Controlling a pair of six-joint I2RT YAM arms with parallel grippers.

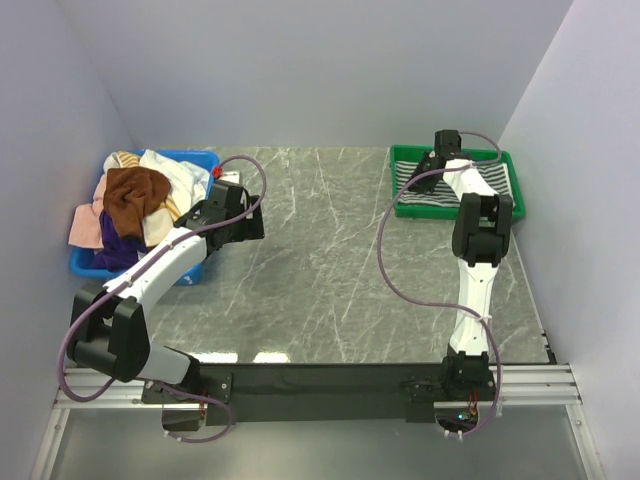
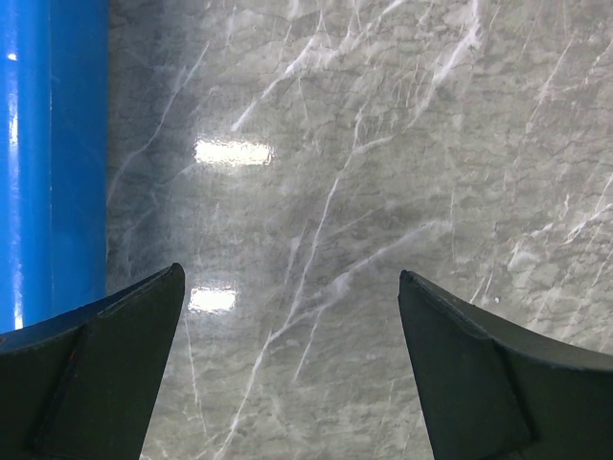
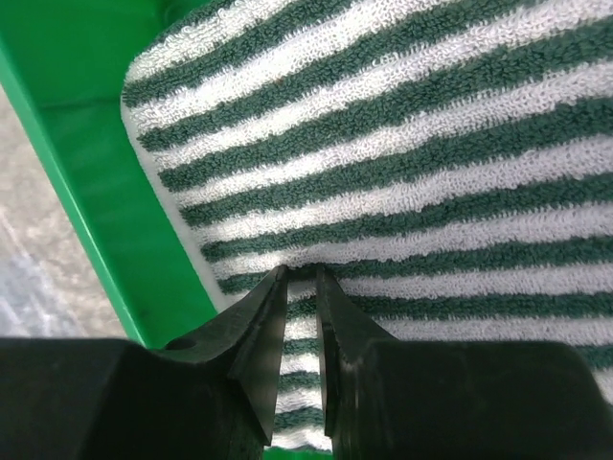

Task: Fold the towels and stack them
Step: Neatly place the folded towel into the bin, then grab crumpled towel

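Stacking step: the right end effector (image 3: 302, 276), narrowed, pinches the green-and-white striped terry towel (image 3: 402, 144) lying in the green plastic tray (image 3: 86, 172), far right. The left end effector (image 2: 289, 278) gapes wide over the grey marble tabletop (image 2: 383, 144). Next probably comes letting go of the towel.

On the counter (image 1: 320, 270), a bin (image 1: 196, 157) sits far left with a heap of towels (image 1: 135, 200) in it. A tray (image 1: 455, 210) sits far right, one towel (image 1: 490, 180) lying flat inside. The left jaws hang just right of the bin. The right jaws meet that towel's edge, beside a tray wall.
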